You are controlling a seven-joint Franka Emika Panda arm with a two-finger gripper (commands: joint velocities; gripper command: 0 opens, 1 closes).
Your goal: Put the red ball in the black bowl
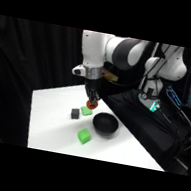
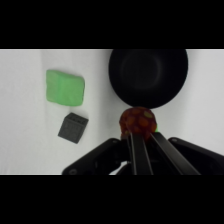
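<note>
- Your gripper (image 1: 91,103) hangs over the middle of the white bench (image 1: 52,126), reaching straight down from the white arm (image 1: 98,51).
- Its fingers (image 2: 136,150) are closed on the red ball (image 2: 138,122); in the wrist view the ball sits right at their tips, red-orange with dark specks.
- In the side view you can see the red ball at the gripper's tip, above the bench and just beside the nearest green cube (image 1: 86,110), up and to its right.
- The black bowl (image 1: 104,123) rests on the bench to the lower right of the gripper in the side view, near the ball but not beneath it.
- In the wrist view the ball overlaps the bowl's near rim; the bowl's hollow lies beyond it and holds nothing you can see.
- 2 green cubes show in the side view: 1 by the gripper, the other (image 1: 83,136) nearer the bench's front edge, apart from the bowl.
- A small dark grey cube (image 1: 75,113) stands just left of the nearer green cube; in the wrist view they sit close together but apart, left of the bowl.
- Dark cloth hangs behind the bench.
</note>
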